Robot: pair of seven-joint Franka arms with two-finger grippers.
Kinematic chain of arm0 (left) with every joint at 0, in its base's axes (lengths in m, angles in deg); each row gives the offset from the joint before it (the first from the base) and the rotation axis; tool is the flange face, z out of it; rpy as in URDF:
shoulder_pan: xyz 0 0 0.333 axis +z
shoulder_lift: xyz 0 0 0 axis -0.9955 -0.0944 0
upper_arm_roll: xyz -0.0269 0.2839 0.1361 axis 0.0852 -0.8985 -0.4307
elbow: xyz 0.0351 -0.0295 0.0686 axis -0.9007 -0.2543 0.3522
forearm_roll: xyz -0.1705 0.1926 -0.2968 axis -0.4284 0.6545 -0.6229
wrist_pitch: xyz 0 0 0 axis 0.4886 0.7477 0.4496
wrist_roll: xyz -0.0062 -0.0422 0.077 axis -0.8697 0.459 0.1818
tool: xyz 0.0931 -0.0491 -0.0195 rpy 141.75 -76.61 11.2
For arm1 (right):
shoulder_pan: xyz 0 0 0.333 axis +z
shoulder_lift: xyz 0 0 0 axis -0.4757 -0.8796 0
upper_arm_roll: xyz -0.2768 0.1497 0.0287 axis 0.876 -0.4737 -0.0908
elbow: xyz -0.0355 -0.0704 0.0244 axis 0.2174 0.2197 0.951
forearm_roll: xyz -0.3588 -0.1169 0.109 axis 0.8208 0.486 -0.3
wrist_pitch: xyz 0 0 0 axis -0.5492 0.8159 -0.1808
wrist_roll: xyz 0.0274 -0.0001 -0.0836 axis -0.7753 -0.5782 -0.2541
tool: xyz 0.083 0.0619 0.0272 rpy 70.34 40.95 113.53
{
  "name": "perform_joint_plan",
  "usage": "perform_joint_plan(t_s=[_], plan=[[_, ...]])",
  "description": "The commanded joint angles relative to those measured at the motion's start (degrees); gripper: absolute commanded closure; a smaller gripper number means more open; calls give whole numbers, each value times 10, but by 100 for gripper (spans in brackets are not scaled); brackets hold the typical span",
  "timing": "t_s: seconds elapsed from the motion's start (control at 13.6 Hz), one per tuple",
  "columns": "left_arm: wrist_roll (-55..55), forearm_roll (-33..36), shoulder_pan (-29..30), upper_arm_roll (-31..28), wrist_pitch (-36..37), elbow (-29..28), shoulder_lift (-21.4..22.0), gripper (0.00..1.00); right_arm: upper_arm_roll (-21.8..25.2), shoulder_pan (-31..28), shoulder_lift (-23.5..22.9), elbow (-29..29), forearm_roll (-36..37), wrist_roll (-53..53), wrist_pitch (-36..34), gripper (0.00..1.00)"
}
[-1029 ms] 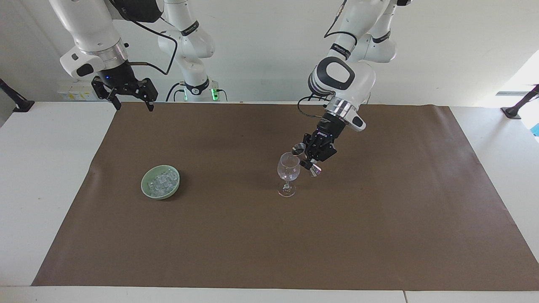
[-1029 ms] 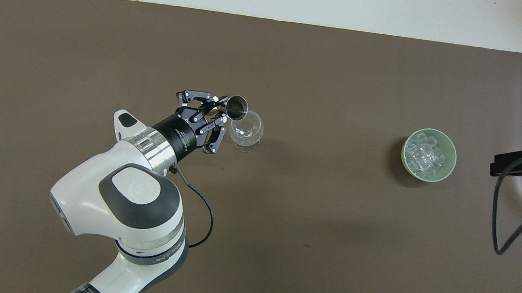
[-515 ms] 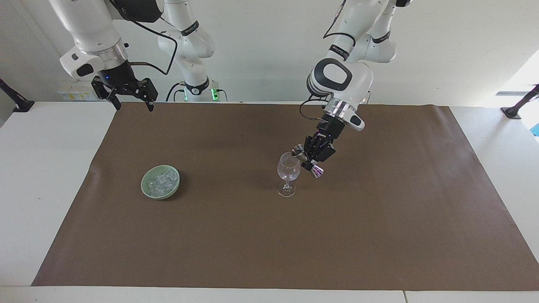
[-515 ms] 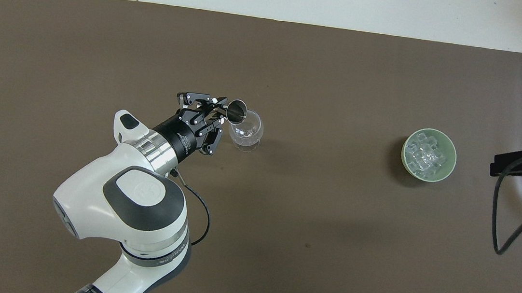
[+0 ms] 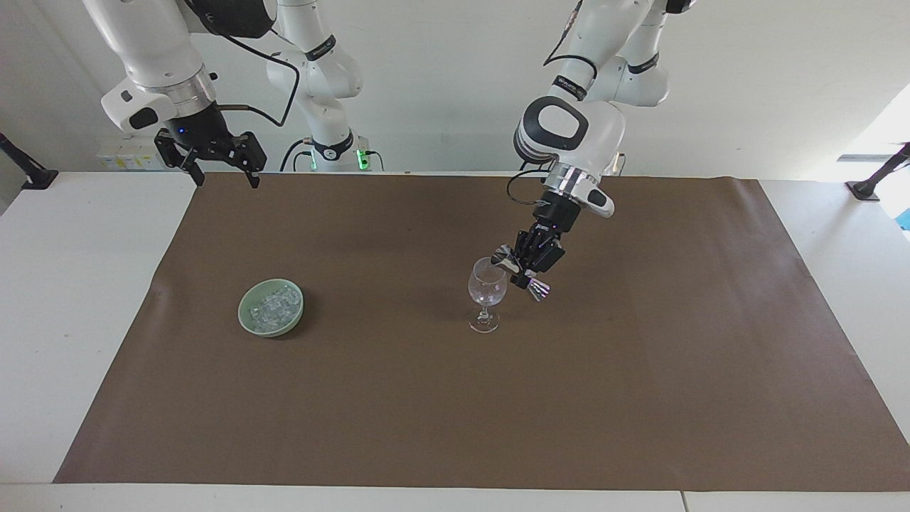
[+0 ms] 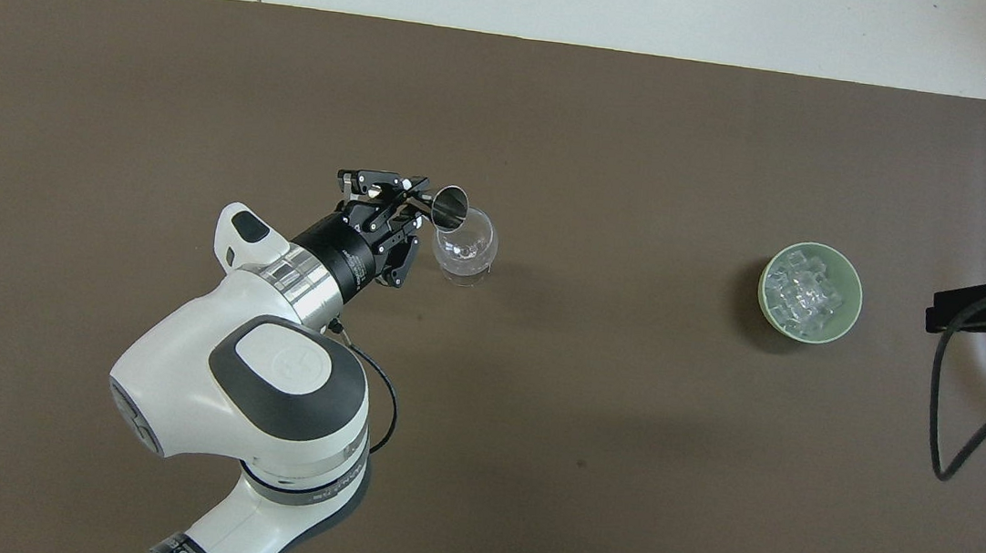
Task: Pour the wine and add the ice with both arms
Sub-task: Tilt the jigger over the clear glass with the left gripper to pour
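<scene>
White table [image 5: 71,299] w/ brown mat [image 5: 569,398] (covers most); on mat: wine glass [image 5: 487,291], green bowl [image 5: 270,307].

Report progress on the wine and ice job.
Done: nothing finished that shows. In hand: the left gripper holds a metal jigger tipped over the wine glass. Left: the ice sits in its green bowl; the open right gripper waits.

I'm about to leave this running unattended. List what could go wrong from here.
1. The left gripper holds a metal jigger tipped at the glass rim; a small drift could spill onto the brown mat.
2. The glass is tall on a thin stem, with the jigger right at its rim; a nudge might topple it.
3. The ice sits in a bowl well away from the glass toward the right arm's end; the waiting, open right gripper has a long carry, so cubes may drop.
</scene>
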Motion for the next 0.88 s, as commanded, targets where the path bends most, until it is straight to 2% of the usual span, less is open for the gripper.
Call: perform_joint_plan(t_s=[0.0, 0.15, 0.81], plan=[[-19, 11, -16, -6, -25, 22, -16, 100, -1, -2, 12, 13, -3, 11, 1, 0], [-24, 19, -17, -6, -51, 31, -23, 100, -1, -2, 12, 13, -3, 11, 1, 0], [-67, 33, -20, -6, -61, 32, -25, 100, -1, -2, 12, 13, -3, 11, 1, 0]])
